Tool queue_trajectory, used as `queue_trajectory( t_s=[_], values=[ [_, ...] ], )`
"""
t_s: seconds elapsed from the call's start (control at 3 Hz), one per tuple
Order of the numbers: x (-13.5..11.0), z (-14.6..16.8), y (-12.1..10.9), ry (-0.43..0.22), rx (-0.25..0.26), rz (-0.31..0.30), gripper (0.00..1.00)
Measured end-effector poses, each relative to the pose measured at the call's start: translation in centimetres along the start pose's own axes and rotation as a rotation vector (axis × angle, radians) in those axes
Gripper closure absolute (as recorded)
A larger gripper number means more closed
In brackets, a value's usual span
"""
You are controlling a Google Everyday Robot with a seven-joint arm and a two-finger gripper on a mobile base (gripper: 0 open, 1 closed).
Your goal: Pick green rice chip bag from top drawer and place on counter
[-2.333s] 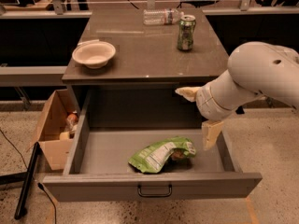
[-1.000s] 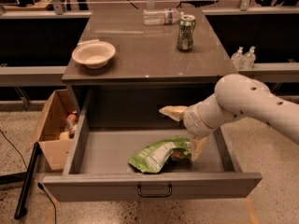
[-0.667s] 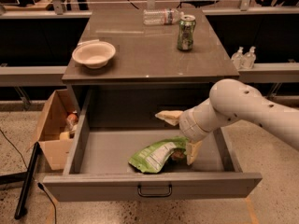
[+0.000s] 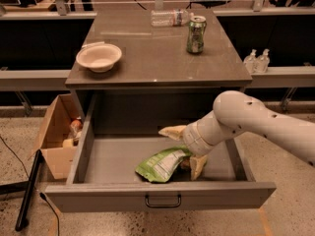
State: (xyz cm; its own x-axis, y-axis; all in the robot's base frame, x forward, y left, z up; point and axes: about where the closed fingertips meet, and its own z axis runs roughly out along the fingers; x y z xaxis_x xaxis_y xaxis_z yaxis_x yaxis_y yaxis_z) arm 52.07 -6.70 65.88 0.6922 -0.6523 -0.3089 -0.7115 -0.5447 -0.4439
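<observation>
The green rice chip bag (image 4: 158, 164) lies crumpled on the floor of the open top drawer (image 4: 160, 195), near its front middle. My gripper (image 4: 185, 150) reaches into the drawer from the right on the white arm (image 4: 256, 124). It is open, with one tan finger (image 4: 172, 132) behind the bag's right end and the other (image 4: 198, 167) in front of it. The bag still rests on the drawer floor. The counter (image 4: 152, 63) is the grey-brown top of the cabinet above the drawer.
On the counter stand a white bowl (image 4: 99, 57) at the left, a green-and-silver can (image 4: 196, 34) and a lying plastic bottle (image 4: 170, 17) at the back right. A brown cardboard box (image 4: 56, 132) sits on the floor left of the drawer.
My arm has come down and leftward from above the drawer's right side into the drawer. The open fingers now straddle the bag's right end. The bag has not moved.
</observation>
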Motion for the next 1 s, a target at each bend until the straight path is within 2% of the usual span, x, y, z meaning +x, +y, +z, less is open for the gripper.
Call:
queue_trajectory(
  t_s=[0.67, 1.0],
  values=[
    [-0.85, 1.04, 1.19, -0.012, -0.041, -0.012, 0.59],
    [-0.61, 0.89, 1.35, 0.003, -0.062, -0.001, 0.82]
  ],
)
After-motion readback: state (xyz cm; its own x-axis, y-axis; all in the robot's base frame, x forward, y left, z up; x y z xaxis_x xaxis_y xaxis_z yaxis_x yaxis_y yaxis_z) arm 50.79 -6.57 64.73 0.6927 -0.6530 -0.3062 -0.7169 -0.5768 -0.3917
